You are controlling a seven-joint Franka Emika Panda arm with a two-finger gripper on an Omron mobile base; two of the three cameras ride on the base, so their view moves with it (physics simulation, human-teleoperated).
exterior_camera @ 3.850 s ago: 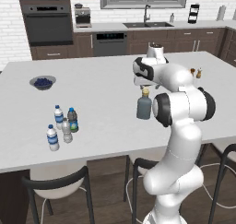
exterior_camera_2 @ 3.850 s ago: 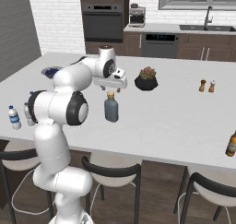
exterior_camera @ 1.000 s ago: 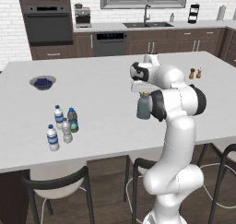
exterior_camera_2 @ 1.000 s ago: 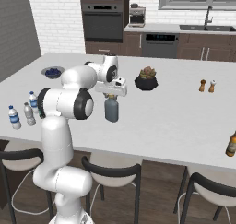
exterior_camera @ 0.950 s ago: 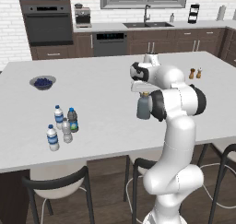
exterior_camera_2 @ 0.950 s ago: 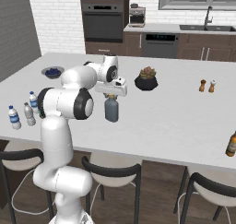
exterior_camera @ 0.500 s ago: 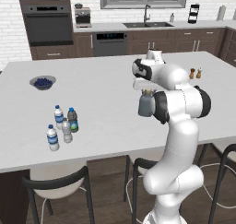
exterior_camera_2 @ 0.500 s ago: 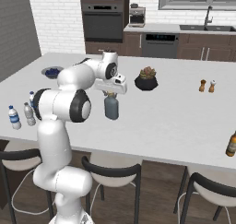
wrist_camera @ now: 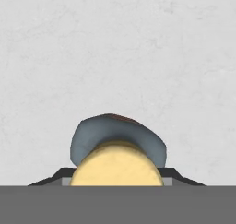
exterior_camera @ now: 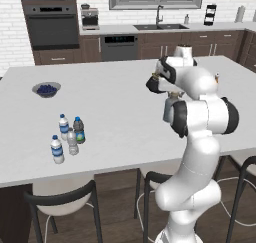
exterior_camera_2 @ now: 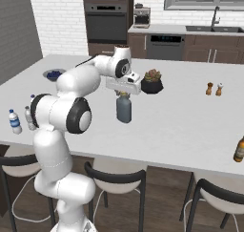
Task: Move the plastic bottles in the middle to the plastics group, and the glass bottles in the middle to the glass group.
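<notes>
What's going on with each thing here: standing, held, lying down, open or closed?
Grey glass bottle: upright, neck gripped by the hand, yellow stopper in.
Four small bottles: upright in a cluster near the counter's edge, capped.
Brown bottle: upright at the counter's far right edge.
Bowl: upright, holding dark blue fruit.
Potted plant: upright behind the hand.

Bare counter (exterior_camera_2: 176,121) all round the grey bottle (exterior_camera_2: 124,109), plant pot (exterior_camera_2: 152,82) close behind it toward the sink side, two shakers (exterior_camera_2: 214,89) well off, brown bottle (exterior_camera_2: 239,150) at the near edge, small bottles (exterior_camera: 67,137) and bowl (exterior_camera: 46,89) far across, wide open lane between
</notes>
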